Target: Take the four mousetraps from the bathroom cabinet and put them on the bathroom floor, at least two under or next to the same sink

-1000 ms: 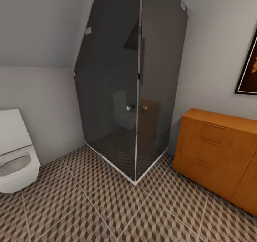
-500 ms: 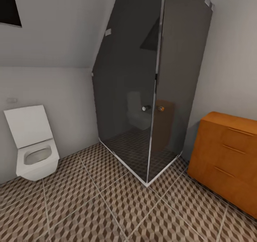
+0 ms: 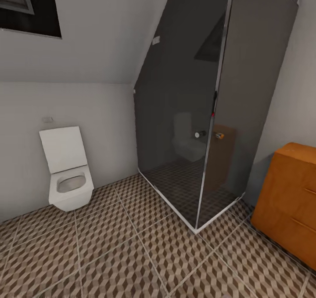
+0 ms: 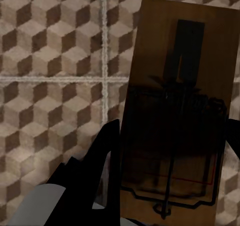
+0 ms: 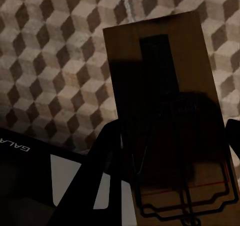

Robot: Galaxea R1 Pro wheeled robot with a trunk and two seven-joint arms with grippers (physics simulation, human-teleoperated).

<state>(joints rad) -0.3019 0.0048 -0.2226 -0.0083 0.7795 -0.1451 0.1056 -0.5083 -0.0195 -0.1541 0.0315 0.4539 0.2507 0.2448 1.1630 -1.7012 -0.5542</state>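
In the left wrist view a brown wooden mousetrap (image 4: 180, 106) with dark metal wire sits between my left gripper's (image 4: 172, 146) black fingers (image 4: 102, 153), held above the bathroom floor (image 4: 50, 61). The right wrist view shows another mousetrap (image 5: 165, 106) clamped the same way in my right gripper (image 5: 172, 151), over the cube-patterned tiles (image 5: 55, 51). The orange-brown cabinet (image 3: 289, 197) stands at the right edge of the head view, with its drawer handles partly cut off.
A dark glass shower cubicle (image 3: 206, 113) fills the corner between the cabinet and a white wall-hung toilet (image 3: 68, 170) with its lid up. A dark window (image 3: 26, 8) sits high on the sloped wall. Tiled floor (image 3: 131, 254) stretches open in front.
The head view has swung left: toilet, shower and cabinet all slid rightward in the picture, and the window came into sight. This is camera motion, not the things moving.
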